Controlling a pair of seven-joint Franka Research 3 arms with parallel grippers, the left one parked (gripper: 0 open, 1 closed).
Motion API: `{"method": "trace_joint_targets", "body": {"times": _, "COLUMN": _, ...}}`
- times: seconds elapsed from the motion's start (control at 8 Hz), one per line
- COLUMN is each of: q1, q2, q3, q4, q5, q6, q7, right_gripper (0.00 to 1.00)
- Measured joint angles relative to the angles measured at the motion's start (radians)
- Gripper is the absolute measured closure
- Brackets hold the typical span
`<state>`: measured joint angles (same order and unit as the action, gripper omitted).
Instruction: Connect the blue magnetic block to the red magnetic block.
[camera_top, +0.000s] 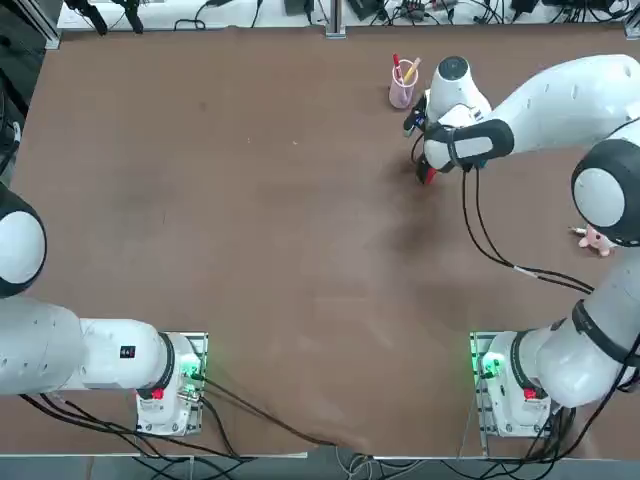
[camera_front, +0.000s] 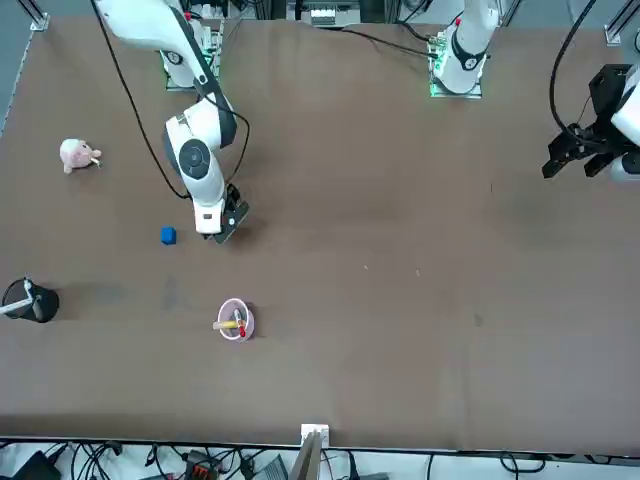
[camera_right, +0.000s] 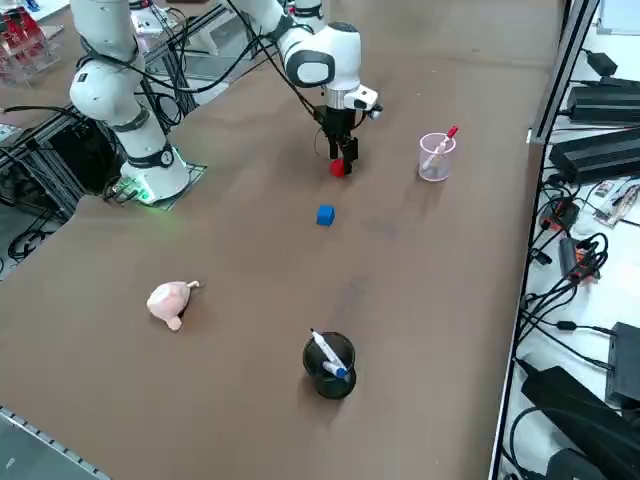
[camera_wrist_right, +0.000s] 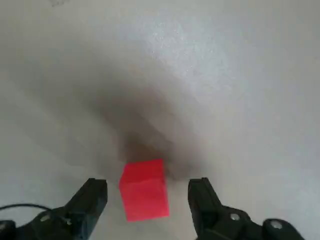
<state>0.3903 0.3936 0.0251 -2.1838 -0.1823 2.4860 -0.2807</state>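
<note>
The red magnetic block (camera_wrist_right: 144, 189) lies on the brown table between the two fingers of my right gripper (camera_wrist_right: 147, 186), with a gap on each side, so the gripper is open around it. The side view shows the same gripper (camera_right: 345, 156) pointing straight down onto the red magnetic block (camera_right: 338, 167). From overhead only a sliver of red (camera_top: 428, 176) shows under the right gripper (camera_top: 427, 170). The blue magnetic block (camera_right: 325, 214) rests alone on the table a short way from the red one, also seen from the front (camera_front: 168, 235). The arm hides it in the top view.
A pink cup with pens (camera_right: 435, 157) stands close by the gripper, toward the table's far side. A pink plush toy (camera_right: 170, 300) lies near the table's right edge. A black holder with a pen (camera_right: 328, 365) stands beyond the blue block.
</note>
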Motion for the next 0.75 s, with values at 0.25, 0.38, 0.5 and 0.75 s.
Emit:
{"method": "trace_joint_targets", "body": {"times": 0.25, "q1": 0.000, "q2": 0.013, "q3": 0.000, "q4": 0.000, "q5": 0.000, "q6": 0.004, "q7": 0.000, "right_gripper": 0.14}}
{"method": "trace_joint_targets", "body": {"times": 0.38, "q1": 0.000, "q2": 0.015, "q3": 0.000, "q4": 0.000, "q5": 0.000, "q6": 0.005, "q7": 0.001, "right_gripper": 0.35}}
{"method": "trace_joint_targets", "body": {"times": 0.5, "q1": 0.000, "q2": 0.013, "q3": 0.000, "q4": 0.001, "q5": 0.000, "q6": 0.006, "q7": 0.005, "right_gripper": 0.52}}
{"method": "trace_joint_targets", "body": {"times": 0.75, "q1": 0.000, "q2": 0.011, "q3": 0.000, "q4": 0.003, "q5": 0.001, "q6": 0.010, "q7": 0.078, "right_gripper": 0.52}}
